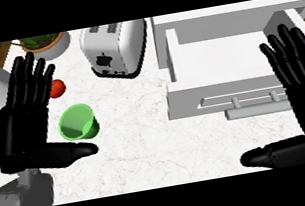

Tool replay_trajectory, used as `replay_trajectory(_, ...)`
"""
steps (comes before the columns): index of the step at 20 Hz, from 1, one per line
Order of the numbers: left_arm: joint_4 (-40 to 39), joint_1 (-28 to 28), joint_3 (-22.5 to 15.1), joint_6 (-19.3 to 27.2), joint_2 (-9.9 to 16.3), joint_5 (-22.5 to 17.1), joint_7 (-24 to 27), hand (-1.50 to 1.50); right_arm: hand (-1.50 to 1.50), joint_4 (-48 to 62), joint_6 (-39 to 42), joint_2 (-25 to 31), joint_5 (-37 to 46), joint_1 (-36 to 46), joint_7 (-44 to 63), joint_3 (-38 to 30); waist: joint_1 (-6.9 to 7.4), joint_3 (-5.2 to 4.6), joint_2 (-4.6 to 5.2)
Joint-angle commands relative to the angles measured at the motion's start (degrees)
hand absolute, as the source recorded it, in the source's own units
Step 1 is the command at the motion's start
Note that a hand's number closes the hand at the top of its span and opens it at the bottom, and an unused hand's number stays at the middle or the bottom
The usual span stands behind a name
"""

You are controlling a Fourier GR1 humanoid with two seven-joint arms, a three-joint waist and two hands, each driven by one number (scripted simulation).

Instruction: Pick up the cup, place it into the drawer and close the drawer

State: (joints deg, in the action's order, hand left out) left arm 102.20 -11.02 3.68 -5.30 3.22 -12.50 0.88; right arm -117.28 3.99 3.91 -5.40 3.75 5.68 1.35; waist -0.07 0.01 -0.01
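- The counter (pixel 154 140) has a white top with a faint marble pattern; at the left and right edges of the view brown wood shows beside it.
- A green cup (pixel 78 122) sits on the counter at the left, its opening turned up.
- A silver toaster (pixel 113 49) stands at the far side, near the middle.
- A small red thing (pixel 58 87), perhaps a tomato, lies left of the toaster.
- A pot with a green plant (pixel 46 43) stands in the far left corner.
- A white drawer unit (pixel 242 59) sits at the right, its drawer open.
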Motion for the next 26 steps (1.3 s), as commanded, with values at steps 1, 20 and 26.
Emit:
replay_trajectory(1,0.5,1.1,-0.9,1.0,-0.8,0.4,0.1,-1.5,-1.5,-0.2,2.0,0.3,-1.6,-2.7,-2.4,-1.6,0.0,-0.01,-0.02)
replay_trajectory(20,-11.5,4.6,1.6,-0.3,0.9,3.4,7.1,-1.5,-1.5,-2.8,0.8,-0.6,-0.5,-1.0,1.1,-0.8,-0.05,-0.01,-0.01)
replay_trajectory(26,-16.1,5.7,1.7,2.4,-0.5,6.2,10.1,-1.5,-1.5,-5.2,1.2,1.1,-2.6,0.0,4.6,-3.4,-0.13,-0.02,-0.03)
